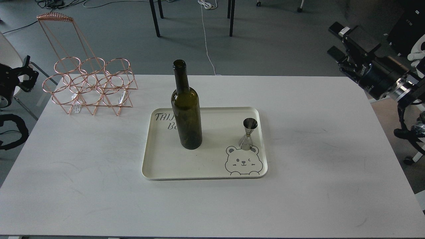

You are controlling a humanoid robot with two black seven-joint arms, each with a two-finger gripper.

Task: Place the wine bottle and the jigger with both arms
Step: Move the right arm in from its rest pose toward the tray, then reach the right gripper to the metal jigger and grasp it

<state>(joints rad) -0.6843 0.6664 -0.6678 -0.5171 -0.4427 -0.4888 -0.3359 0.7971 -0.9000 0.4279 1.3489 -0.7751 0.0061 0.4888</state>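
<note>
The white surface (298, 186) fills the lower part of the frame, bare along its near edge apart from faint scuff marks. A little further back, at the centre of the frame, lies a cream tray (172, 169) with rounded corners, a cartoon bear (244, 161) printed in its lower right corner and dark lettering in its upper left.

The jigger (248, 133) stands upright on the tray, just above the bear's head and near the tray's right rim, its steel catching the light. To its left, well apart from it, the wine bottle (186, 109) stands upright on the tray too, partly covering the lettering; its open neck rises past the tray's far edge in the picture.

Further back, in the upper left of the frame, a copper wire rack (90, 87) with round loops and a tall handle sits at the far left corner of the surface.

At the left edge of the frame, off the surface, the left claw (25, 79) shows dark and small; I cannot tell how its fingers stand. At the upper right, also off the surface and clear of everything on it, the right claw (343, 41) points away toward the grey floor (282, 43), empty, its fingers seemingly spread, but I cannot tell for sure.

Table legs and a white cable (206, 39) show on the floor beyond.
</note>
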